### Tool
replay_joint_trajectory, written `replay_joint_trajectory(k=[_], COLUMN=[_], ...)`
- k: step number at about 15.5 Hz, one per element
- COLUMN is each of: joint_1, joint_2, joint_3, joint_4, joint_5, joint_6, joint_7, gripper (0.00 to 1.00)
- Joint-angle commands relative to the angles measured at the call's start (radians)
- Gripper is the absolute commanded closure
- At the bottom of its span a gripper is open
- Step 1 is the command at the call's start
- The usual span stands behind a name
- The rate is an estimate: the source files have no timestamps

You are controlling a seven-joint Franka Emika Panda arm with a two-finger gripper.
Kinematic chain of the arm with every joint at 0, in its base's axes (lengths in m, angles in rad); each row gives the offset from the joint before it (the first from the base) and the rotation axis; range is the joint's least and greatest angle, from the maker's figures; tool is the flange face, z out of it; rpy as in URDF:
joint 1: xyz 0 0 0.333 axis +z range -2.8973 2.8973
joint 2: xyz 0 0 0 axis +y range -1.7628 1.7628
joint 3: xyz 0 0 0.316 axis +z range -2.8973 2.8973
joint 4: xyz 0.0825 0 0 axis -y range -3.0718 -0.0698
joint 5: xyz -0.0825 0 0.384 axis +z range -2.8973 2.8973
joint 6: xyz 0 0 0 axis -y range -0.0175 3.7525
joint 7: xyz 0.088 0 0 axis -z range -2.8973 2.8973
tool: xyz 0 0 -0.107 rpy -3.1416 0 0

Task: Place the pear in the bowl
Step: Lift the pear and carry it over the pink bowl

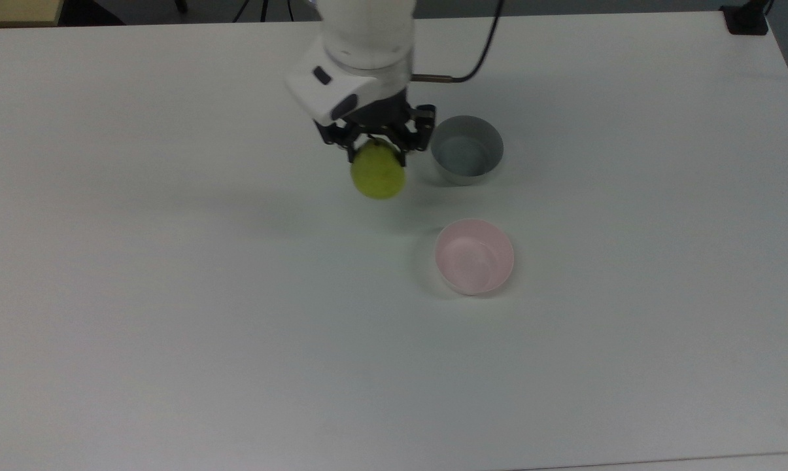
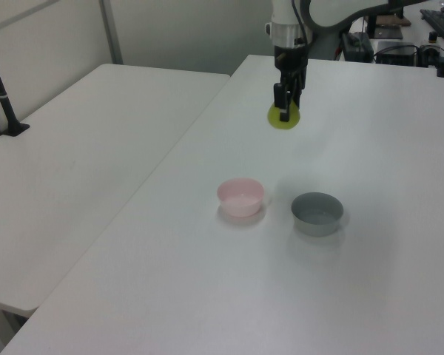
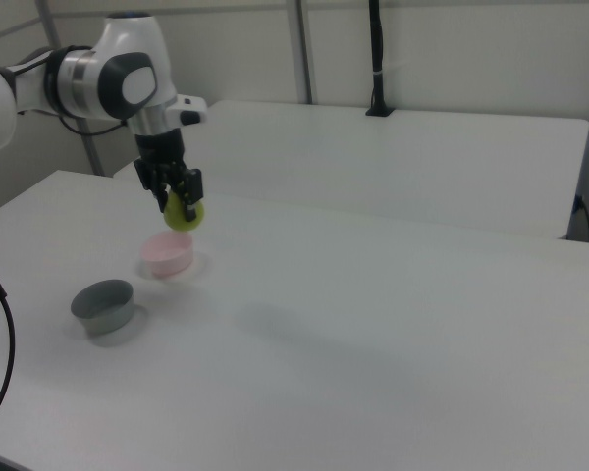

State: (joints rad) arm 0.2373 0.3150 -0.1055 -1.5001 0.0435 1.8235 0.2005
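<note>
The pear (image 1: 378,173) was a smooth, rounded, yellow-green fruit with a slight gloss, and it hung above the table (image 1: 171,294), clamped at its top between the black fingers of the gripper (image 1: 376,141). The arm (image 1: 361,46) above the gripper was a bulky white shell with a dark cable trailing from it.

Taking the pink bowl (image 1: 475,256) as the landmark: it was a small round dish with a thin rim and a pale, whitish inside, standing upright on the tabletop with nothing in it. In the top view the pear was held up and to the top view's left of that bowl, apart from it and not over its opening. In the left view the pear (image 2: 283,118) hung well behind the pink bowl (image 2: 240,197); in the right view the pear (image 3: 182,215) appeared just above the pink bowl (image 3: 167,253).

A grey bowl (image 1: 467,150) of like size, matte with straight walls, stood near the pink bowl, on its far side in the top view, the two not touching. The gripper was just beside the grey bowl's rim in that view.

The table was flat, white and plain, with wide bare surface on every side of the pink bowl and its edges well away.
</note>
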Motion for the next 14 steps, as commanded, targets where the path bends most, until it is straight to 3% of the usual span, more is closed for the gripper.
replay_joint_trajectory(k=[1,7,14], joint_1=[0.068,0.135,0.180], joint_2=[0.048,0.098,0.190], joint_3=[-0.014,-0.014,-0.014], joint_4=[0.017,0.043,0.058], joint_5=[0.018,0.018,0.016], joint_6=[0.126,0.221,0.240], joint_7=[0.128,0.237,0.247], gripper=[0.80,0.79,0.76])
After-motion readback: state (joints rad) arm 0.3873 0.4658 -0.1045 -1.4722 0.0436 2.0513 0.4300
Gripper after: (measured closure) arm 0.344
